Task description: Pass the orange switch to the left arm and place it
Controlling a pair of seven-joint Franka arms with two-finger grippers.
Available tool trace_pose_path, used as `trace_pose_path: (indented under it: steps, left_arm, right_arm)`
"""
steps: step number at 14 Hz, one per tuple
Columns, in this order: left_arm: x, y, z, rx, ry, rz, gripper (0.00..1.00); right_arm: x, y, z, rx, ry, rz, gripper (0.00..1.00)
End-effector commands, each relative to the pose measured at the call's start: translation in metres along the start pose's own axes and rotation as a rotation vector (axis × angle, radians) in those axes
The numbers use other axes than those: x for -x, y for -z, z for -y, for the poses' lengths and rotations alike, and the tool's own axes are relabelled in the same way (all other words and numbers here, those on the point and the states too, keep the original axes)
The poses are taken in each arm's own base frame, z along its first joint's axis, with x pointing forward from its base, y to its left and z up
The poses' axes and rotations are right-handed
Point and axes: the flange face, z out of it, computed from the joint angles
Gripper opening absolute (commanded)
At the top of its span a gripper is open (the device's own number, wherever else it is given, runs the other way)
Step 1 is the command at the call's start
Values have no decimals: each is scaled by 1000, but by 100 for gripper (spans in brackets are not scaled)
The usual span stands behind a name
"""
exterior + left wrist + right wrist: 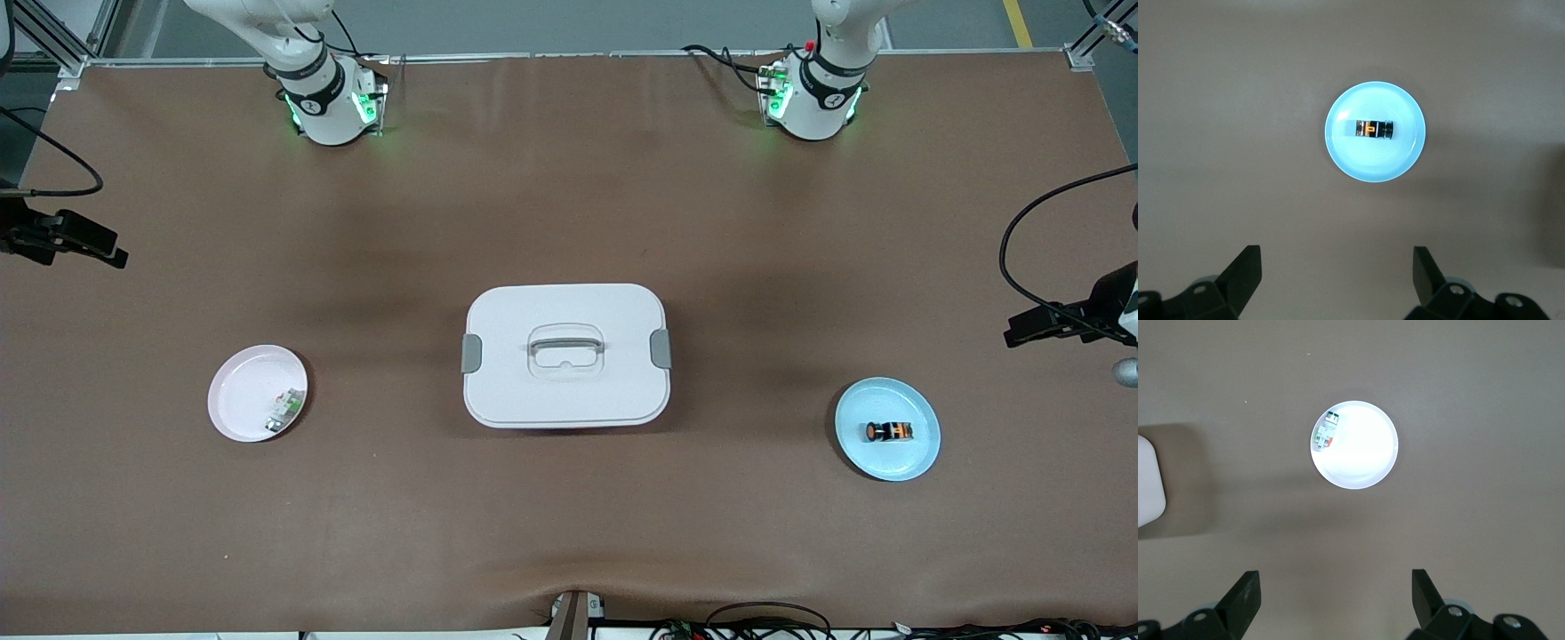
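The orange switch (889,432) lies on its side on a light blue plate (889,460) toward the left arm's end of the table. In the left wrist view the switch (1375,129) shows on the plate (1371,160) far below my left gripper (1337,257), which is open and empty, high over the table. The white box (516,311) stands at the table's middle. My right gripper (1336,580) is open and empty, high over the table by a pink plate (1361,453).
The pink plate (240,391) toward the right arm's end holds a small white-and-green part (284,409), also in the right wrist view (1325,433). A corner of the box (1148,480) shows there too. Both plates lie a little nearer the front camera than the box's middle.
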Motion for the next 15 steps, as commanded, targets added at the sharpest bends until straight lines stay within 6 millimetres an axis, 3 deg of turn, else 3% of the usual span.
trace_pose_path:
  steps: [1, 5, 11, 15]
  left_arm:
    - [29, 52, -11, -32, 17, -23, 100]
    - [63, 98, -20, -59, 70, -29, 100]
    - [72, 113, -12, -68, 34, -34, 100]
    - [93, 126, -13, -19, 58, -33, 100]
  right_arm:
    - [0, 7, -3, 15, -10, -3, 100]
    - [0, 7, -3, 15, -7, -3, 100]
    - [0, 7, -3, 15, -7, -3, 100]
    - [0, 7, -3, 15, -7, -3, 100]
